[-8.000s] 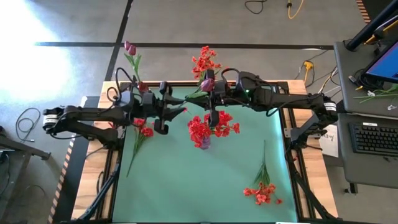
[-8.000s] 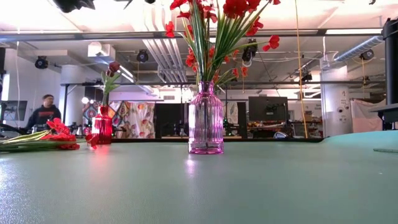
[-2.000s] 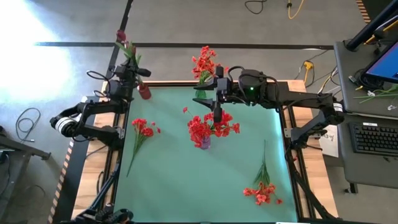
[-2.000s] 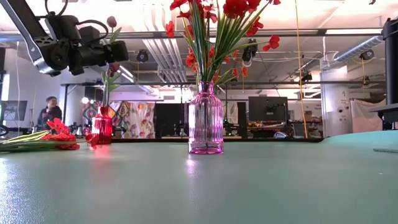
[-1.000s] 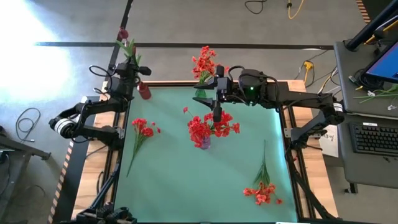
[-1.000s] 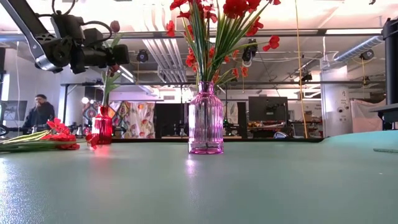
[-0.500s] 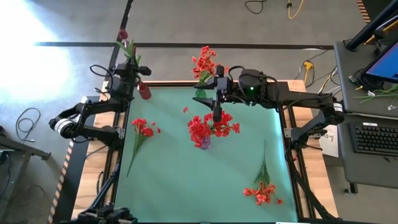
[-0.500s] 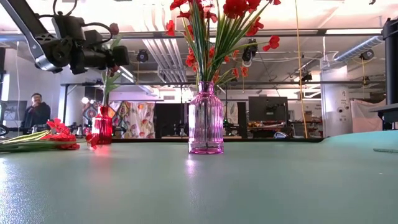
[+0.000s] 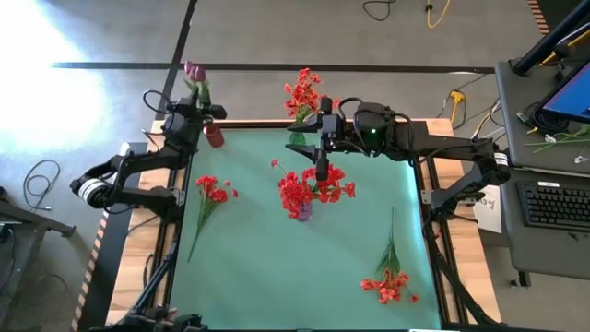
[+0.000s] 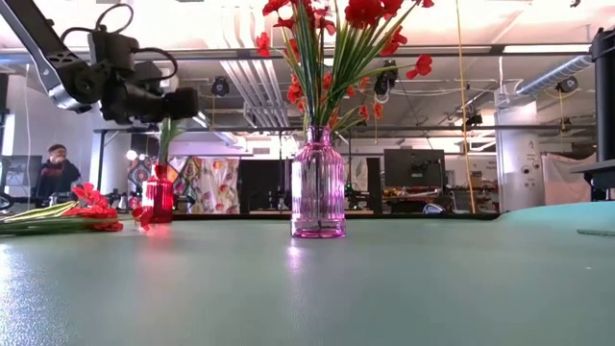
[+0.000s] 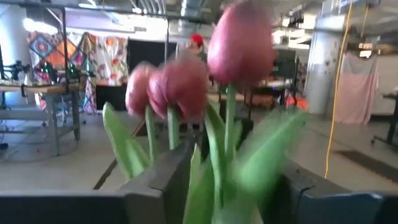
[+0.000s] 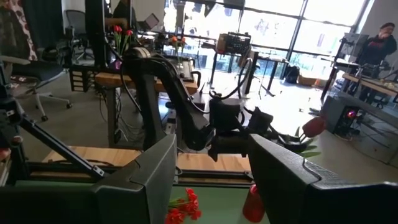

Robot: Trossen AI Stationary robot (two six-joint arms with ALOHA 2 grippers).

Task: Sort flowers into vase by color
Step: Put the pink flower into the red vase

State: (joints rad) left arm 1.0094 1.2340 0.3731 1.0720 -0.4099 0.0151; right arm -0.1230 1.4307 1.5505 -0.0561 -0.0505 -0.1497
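Left gripper [image 9: 205,112] is hovering above the small red vase [image 9: 214,136] at the counter's [image 9: 277,277] far left corner, jaws opening around the stems of the magenta tulip buds [image 11: 239,43], which are standing in that vase. Right gripper [image 9: 319,170] is hanging over the pink vase [image 10: 318,185] of red flowers [image 9: 297,192] at the counter's middle, jaws half open and holding nothing. One red spray [image 9: 210,190] is lying near the left edge, another red spray [image 9: 391,284] near the front right corner.

Bright light pours in from the top left of the high view. Close up, the tulips [image 11: 239,46] look blurry. Big windows glow white behind the left arm.
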